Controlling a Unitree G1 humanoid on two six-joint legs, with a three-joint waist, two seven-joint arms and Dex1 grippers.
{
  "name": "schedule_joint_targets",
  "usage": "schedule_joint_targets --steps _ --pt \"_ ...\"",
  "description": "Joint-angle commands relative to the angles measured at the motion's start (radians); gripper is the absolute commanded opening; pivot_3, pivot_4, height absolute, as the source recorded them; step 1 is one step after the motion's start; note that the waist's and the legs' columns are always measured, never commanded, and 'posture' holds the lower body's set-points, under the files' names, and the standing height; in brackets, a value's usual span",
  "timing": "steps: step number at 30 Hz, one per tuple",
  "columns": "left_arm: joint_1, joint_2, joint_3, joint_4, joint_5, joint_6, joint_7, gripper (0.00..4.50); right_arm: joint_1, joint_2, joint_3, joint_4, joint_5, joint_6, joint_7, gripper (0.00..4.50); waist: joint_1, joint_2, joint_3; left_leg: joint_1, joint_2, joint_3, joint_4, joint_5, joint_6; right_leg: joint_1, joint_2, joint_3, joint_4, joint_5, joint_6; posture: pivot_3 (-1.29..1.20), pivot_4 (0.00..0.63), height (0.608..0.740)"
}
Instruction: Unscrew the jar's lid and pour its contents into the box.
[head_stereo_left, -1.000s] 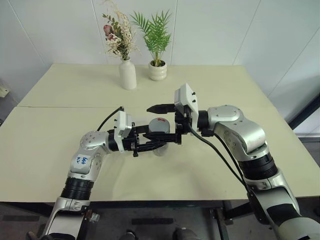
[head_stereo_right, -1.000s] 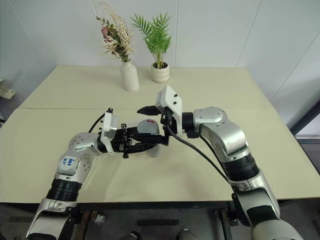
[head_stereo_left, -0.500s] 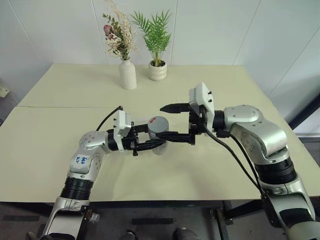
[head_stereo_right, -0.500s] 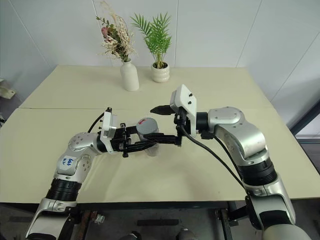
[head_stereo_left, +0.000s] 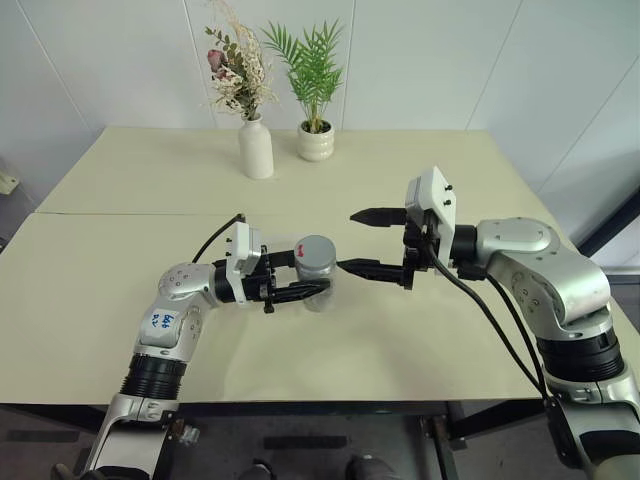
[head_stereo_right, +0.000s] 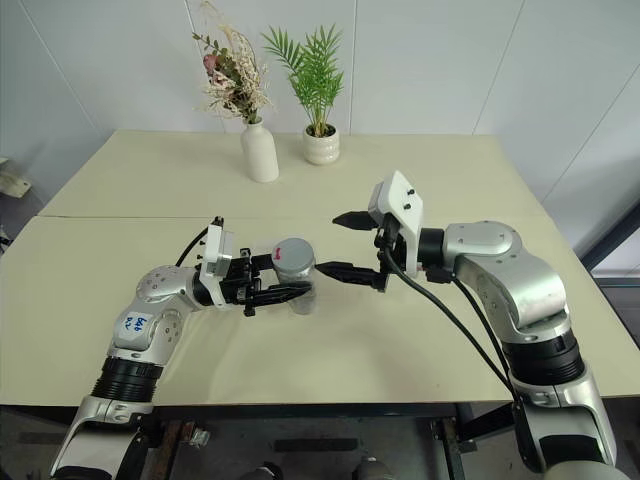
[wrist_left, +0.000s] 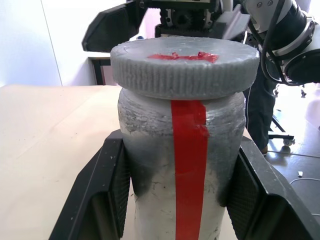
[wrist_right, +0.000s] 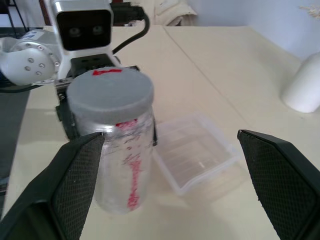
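The small clear plastic jar (head_stereo_left: 318, 272) with a red stripe down its side stood upright above the pale table (head_stereo_left: 120, 300), pinched around its body by the left gripper (head_stereo_left: 300, 278), whose two black fingers were pressed against opposite sides of it. Its round grey-silver lid (wrist_left: 185, 67) with a red mark on top sat fully on the jar. The right gripper (head_stereo_left: 367, 242) hung just beside the jar, level with the lid, its fingers spread wide and touching nothing. The shallow clear plastic box (wrist_right: 196, 151) lay on the table close behind the jar, empty as far as could be seen.

The step in hand looked like unscrewing, with the lid not yet off. Next, the right gripper would likely need to close around the lid's ribbed edge and twist, while the left gripper held the jar steady.
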Motion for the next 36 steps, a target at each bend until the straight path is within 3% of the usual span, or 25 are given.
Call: schedule_joint_targets --steps 1,11,26,36 --pt "-0.013 0.002 0.005 -0.018 -0.007 -0.017 -0.007 2.13 0.005 -0.021 -0.044 -0.073 0.048 0.024 -0.001 4.50 0.000 0.000 0.000 0.000 0.000 0.000 0.000 0.000 0.000 0.000 0.000 0.000 0.000 0.000 0.000 0.00 0.150 0.740" --pt "-0.021 -0.002 0.002 -0.009 -0.004 -0.025 -0.013 2.13 -0.002 0.003 -0.056 -0.162 0.156 0.082 -0.036 4.50 0.000 0.000 0.000 0.000 0.000 0.000 0.000 0.000 0.000 0.000 0.000 0.000 0.000 0.000 0.000 0.00 0.150 0.740" --pt "-0.026 -0.010 -0.006 -0.004 -0.002 -0.036 -0.018 2.13 -0.125 0.163 0.088 0.023 0.040 -0.057 -0.016 4.50 -0.001 0.000 0.000 -0.001 0.000 0.000 0.002 -0.001 0.001 0.000 0.000 0.000 0.000 0.000 0.000 0.00 0.150 0.740" --pt "-0.025 -0.008 -0.005 -0.006 -0.002 -0.037 -0.012 2.13 -0.152 0.213 0.136 0.125 -0.038 -0.130 0.011 4.50 -0.001 0.000 0.000 -0.001 0.000 0.000 0.003 -0.001 0.001 0.000 0.000 0.000 0.001 0.000 0.000 0.00 0.150 0.740"
